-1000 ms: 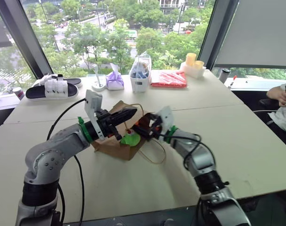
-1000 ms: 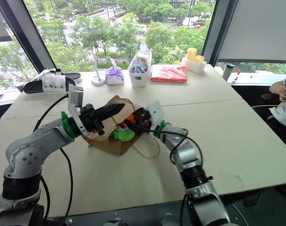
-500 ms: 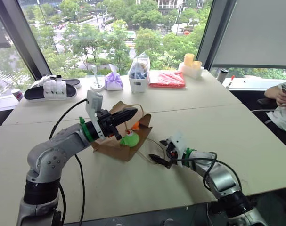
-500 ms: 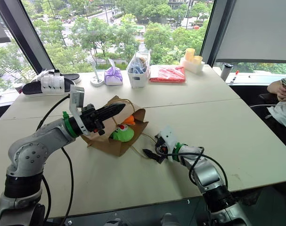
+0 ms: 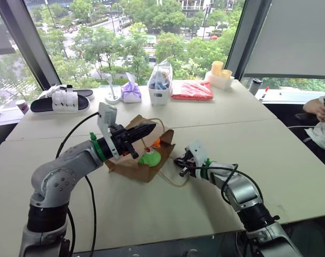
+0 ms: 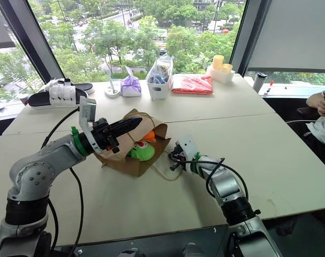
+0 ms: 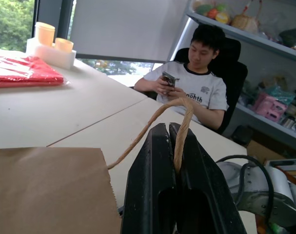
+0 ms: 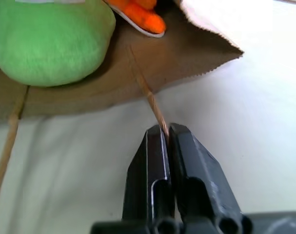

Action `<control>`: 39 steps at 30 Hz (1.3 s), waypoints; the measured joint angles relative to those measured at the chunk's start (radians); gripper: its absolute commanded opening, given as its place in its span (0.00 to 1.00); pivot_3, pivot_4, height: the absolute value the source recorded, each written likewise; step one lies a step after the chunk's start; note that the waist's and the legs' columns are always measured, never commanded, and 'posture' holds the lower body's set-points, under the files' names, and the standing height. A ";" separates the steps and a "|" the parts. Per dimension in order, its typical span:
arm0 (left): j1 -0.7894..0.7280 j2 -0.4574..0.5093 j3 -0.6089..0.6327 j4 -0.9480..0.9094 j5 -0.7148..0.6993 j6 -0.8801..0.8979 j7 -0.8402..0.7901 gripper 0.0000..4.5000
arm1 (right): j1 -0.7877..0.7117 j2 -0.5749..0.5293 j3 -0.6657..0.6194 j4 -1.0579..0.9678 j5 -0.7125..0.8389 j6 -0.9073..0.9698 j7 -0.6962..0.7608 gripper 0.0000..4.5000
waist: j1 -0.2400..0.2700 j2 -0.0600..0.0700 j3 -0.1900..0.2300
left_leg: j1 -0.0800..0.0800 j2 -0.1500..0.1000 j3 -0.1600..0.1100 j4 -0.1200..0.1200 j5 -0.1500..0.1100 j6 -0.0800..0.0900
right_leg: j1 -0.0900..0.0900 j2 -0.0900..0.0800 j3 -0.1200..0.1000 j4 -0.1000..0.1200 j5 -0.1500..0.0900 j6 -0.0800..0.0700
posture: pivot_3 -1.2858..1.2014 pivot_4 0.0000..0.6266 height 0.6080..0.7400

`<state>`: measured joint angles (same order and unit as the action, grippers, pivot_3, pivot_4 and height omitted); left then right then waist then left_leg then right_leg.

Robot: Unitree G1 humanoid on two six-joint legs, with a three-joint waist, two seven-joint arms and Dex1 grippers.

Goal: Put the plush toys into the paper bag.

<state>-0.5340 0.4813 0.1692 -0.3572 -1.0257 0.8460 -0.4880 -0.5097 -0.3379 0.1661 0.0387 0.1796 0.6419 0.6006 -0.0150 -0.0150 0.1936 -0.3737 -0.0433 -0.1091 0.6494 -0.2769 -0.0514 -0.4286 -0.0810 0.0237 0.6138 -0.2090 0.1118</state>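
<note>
Both toys, green (image 5: pixel 150 158) and orange (image 5: pixel 156 143), are lying inside the bag (image 5: pixel 135 167) mid-table, nearer its left edge. My left gripper (image 5: pixel 150 128) is clamping one handle (image 7: pixel 179 127); my right gripper (image 5: pixel 178 161) is pinching the other handle (image 8: pixel 148 100). Little seems left.

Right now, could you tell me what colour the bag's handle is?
Pale tan string handle, clearest in the left wrist view.

The orange plush toy (image 5: pixel 156 143) sits mostly hidden inside the paper bag (image 5: pixel 131 167), behind the green plush toy (image 5: pixel 149 158), so its face marks cannot be made out. The left gripper (image 5: pixel 151 127) covers part of the bag's upper edge. Past the bag, a person (image 5: pixel 320 120) is cut off by the picture's edge. Contents of the clear plastic bag (image 5: pixel 160 76) beyond the paper bag are too small to tell.
</note>
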 measured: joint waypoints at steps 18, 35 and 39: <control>-0.032 0.017 0.076 0.041 -0.046 0.005 0.056 0.00 | -0.187 -0.139 -0.225 -0.242 0.294 0.173 0.094 0.01 | -0.001 0.000 0.000 | 0.000 0.000 0.000 -0.001 0.000 0.000 | 0.000 0.000 -0.001 0.000 0.000 0.000 | 0.52 0.24 1.00; 0.056 0.094 0.082 0.092 0.020 0.003 0.026 0.83 | -0.238 -0.079 -0.205 -0.147 0.280 0.114 0.050 0.78 | -0.002 0.000 0.000 | -0.001 0.000 0.000 -0.001 0.000 0.000 | -0.001 0.000 -0.001 0.000 0.000 0.000 | 0.52 0.24 1.00; 0.082 0.158 0.087 0.080 0.033 0.004 -0.001 1.00 | -0.287 -0.075 -0.237 -0.140 0.325 0.125 0.049 0.99 | -0.004 0.000 0.000 | -0.001 0.000 0.000 -0.002 0.000 0.000 | -0.001 0.000 0.000 0.000 0.000 0.000 | 0.52 0.24 1.00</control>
<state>-0.4520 0.6395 0.2566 -0.2773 -0.9923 0.8503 -0.4894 -0.7972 -0.4127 -0.0709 -0.1017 0.5050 0.7673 0.6496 -0.0191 -0.0147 0.1939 -0.3743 -0.0430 -0.1092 0.6474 -0.2771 -0.0512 -0.4301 -0.0810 0.0232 0.6134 -0.2091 0.1118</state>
